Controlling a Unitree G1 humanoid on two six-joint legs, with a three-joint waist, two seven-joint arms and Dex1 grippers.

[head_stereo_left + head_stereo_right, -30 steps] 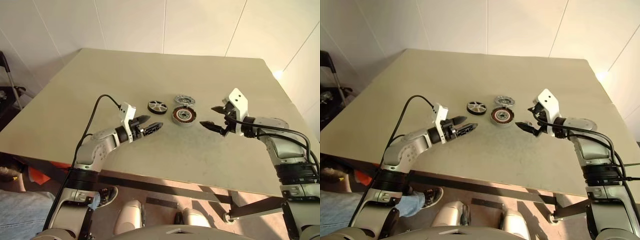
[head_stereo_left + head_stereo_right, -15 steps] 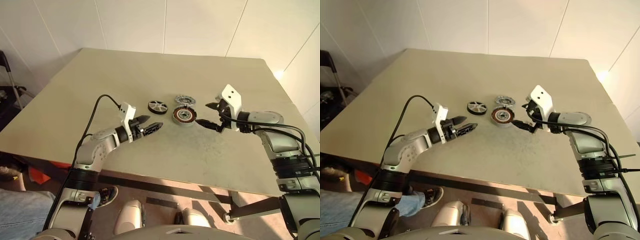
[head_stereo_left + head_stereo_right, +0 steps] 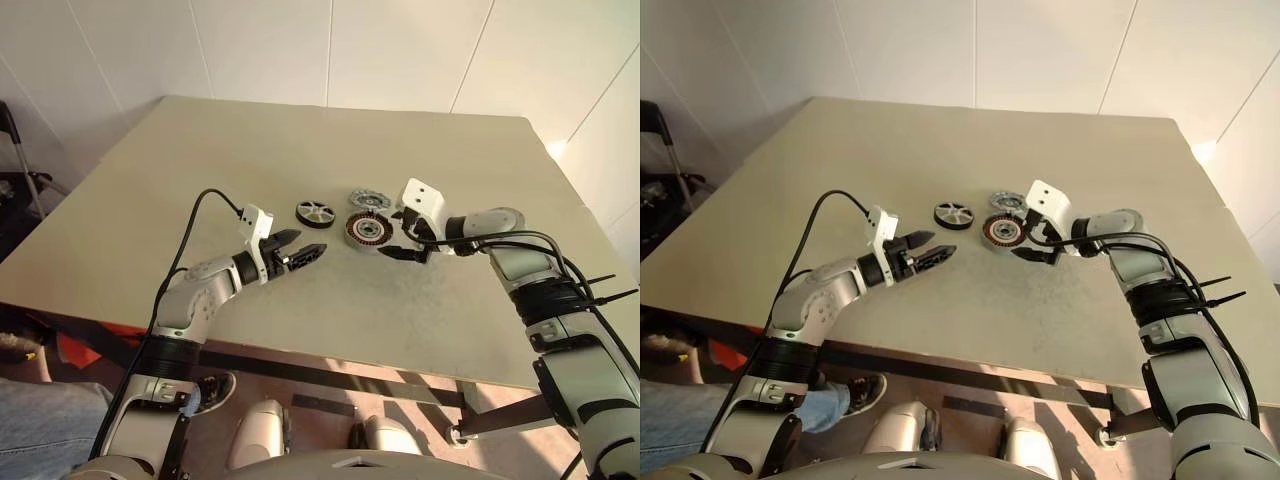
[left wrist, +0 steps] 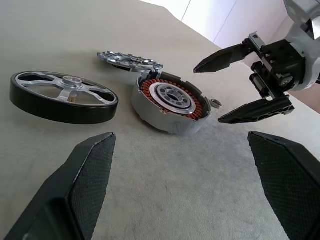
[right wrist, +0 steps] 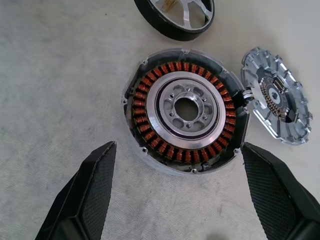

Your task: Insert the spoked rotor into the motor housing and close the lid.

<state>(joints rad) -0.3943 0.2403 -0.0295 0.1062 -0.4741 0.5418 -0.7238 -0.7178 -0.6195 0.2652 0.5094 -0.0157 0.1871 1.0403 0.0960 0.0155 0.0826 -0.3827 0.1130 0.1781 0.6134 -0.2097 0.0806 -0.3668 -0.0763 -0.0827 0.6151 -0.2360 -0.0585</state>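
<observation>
Beige tabletop (image 3: 200,170) against a white panelled wall is carrying three round motor parts, with both grippers hanging open beside them.

Sitting near the table's middle, the motor housing (image 3: 367,231) is showing its coppery windings around a silver hub, its inside standing empty. The lid (image 3: 369,200) is lying flat just behind the housing, touching or nearly touching its rim, while the spoked rotor (image 3: 315,213) is resting on the table just to the housing's left, clearly apart from it. The right gripper (image 3: 401,234) is hovering right beside the housing's right edge, angled downward, its two black fingers spread wide and holding nothing. The left gripper (image 3: 302,245) is pointing toward the parts from the near left, a little short of the rotor, its fingers likewise standing apart and gripping nothing.
</observation>
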